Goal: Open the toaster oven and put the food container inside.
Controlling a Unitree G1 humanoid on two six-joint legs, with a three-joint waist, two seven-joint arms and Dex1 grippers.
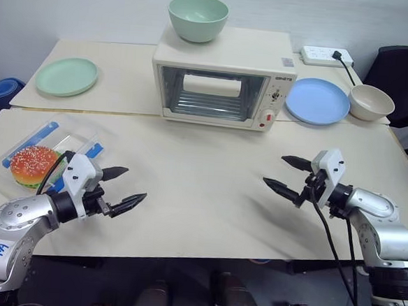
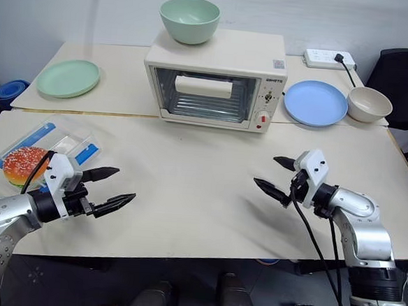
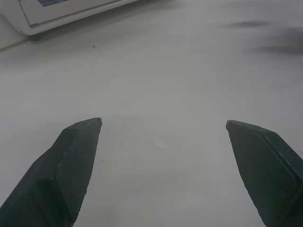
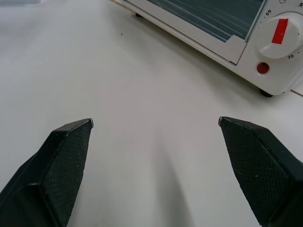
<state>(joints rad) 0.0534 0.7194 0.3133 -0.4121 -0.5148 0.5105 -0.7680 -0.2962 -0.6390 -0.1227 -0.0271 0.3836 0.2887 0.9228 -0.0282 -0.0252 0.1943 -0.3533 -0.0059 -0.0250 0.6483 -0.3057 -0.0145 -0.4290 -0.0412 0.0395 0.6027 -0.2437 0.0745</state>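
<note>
Food container (image 1: 46,150), a clear tray with blue strips, lies at the worktop's (image 1: 201,195) left edge with a toy hamburger (image 1: 32,165) in it, just behind the left pincer (image 1: 120,186). Toaster oven (image 1: 223,77) stands at the far middle, glass door closed, a green bowl (image 1: 197,17) on its roof. Left of it lies a green plate (image 1: 66,76); right of it a blue plate (image 1: 317,101), a beige bowl (image 1: 371,102) and a power strip (image 1: 325,56). Both pincers, the right one (image 1: 287,175) too, hover released and empty over bare worktop in front of the oven.
</note>
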